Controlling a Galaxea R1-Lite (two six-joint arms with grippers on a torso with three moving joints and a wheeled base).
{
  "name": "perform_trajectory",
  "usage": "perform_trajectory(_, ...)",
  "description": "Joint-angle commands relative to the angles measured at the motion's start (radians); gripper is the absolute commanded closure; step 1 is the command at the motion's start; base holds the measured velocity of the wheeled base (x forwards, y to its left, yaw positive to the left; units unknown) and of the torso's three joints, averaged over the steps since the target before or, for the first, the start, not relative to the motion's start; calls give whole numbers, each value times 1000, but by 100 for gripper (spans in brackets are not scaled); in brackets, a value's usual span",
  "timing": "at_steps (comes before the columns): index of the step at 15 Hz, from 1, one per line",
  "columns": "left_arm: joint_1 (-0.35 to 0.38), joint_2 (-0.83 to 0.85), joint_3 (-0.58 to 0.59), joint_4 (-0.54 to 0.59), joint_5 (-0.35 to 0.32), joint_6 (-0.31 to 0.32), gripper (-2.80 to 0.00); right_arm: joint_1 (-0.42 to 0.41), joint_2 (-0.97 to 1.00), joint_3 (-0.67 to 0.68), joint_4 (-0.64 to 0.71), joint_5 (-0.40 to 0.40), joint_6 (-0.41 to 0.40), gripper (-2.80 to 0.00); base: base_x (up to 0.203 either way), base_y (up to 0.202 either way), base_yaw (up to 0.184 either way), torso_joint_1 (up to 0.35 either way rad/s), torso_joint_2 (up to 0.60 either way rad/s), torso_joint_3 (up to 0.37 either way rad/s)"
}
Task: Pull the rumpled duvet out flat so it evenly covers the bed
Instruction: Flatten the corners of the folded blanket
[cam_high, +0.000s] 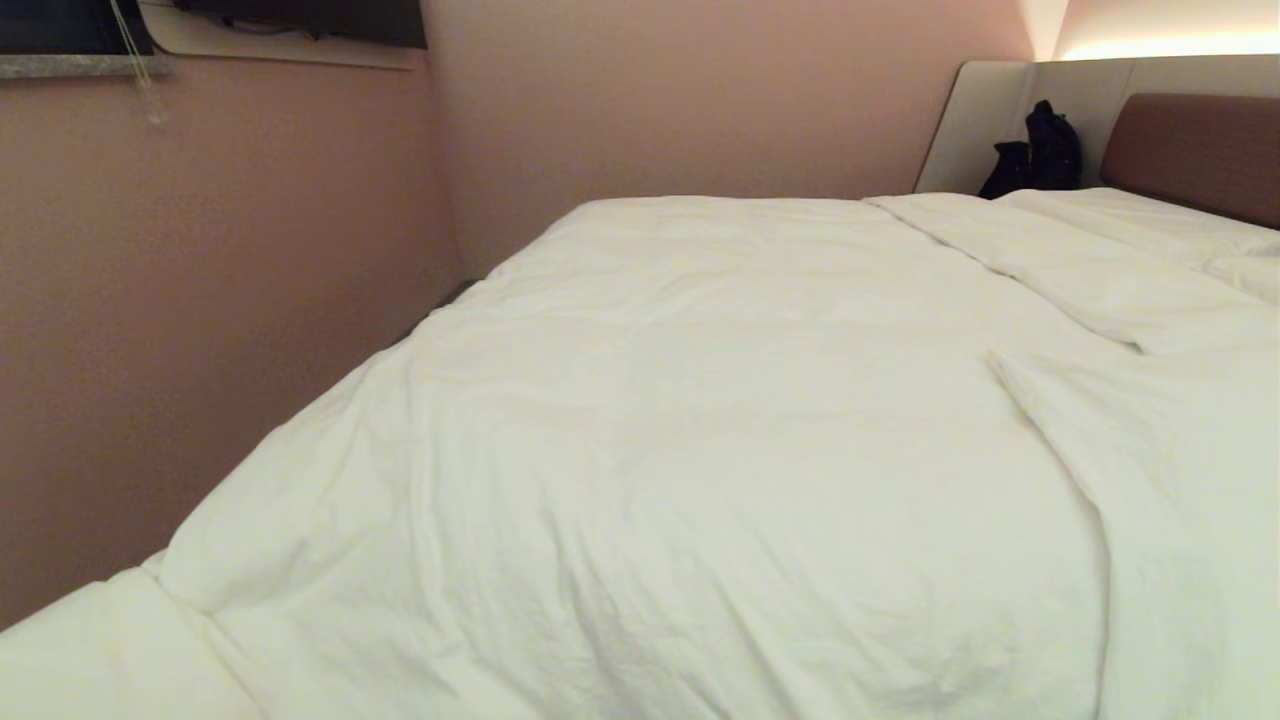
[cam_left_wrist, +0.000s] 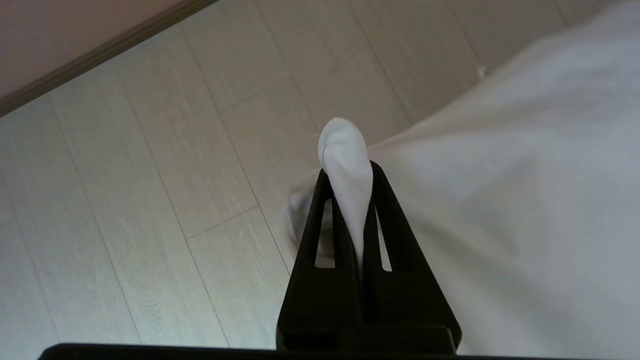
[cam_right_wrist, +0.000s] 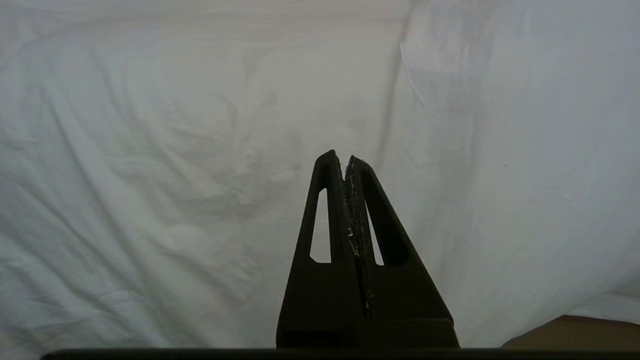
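The puffy white duvet (cam_high: 700, 420) lies across the bed, wrinkled, with a fold running along its right side toward the brown headboard (cam_high: 1195, 150). Neither arm shows in the head view. In the left wrist view my left gripper (cam_left_wrist: 347, 170) is shut on a pinched corner of the duvet (cam_left_wrist: 345, 150), held out over the floor, and the rest of the duvet (cam_left_wrist: 525, 200) trails away from it. My right gripper (cam_right_wrist: 345, 159) is shut with nothing in it and hangs in front of white cloth (cam_right_wrist: 175, 175).
A pink wall (cam_high: 200, 300) runs close along the bed's left side. A black bag (cam_high: 1040, 150) sits at the head end by the pale surround. Pale wood floor (cam_left_wrist: 150, 175) and a skirting board (cam_left_wrist: 100, 50) lie under the left gripper.
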Motion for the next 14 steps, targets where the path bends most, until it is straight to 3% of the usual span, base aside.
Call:
perform_trajectory(1, 52, 88, 2, -52, -4, 0, 0, 0, 1, 0, 0, 1, 0, 0, 0, 0, 0, 0, 0, 0)
perform_trajectory(6, 90, 141, -10, -101, -45, -13, 0, 0, 1, 0, 0, 1, 0, 0, 0, 0, 0, 0, 0, 0)
perform_trajectory(12, 109, 306, -57, -115, -15, -25, 0, 0, 1, 0, 0, 1, 0, 0, 0, 0, 0, 0, 0, 0)
perform_trajectory(14, 129, 366, -53, -195, -1, -22, 0, 0, 1, 0, 0, 1, 0, 0, 0, 0, 0, 0, 0, 0)
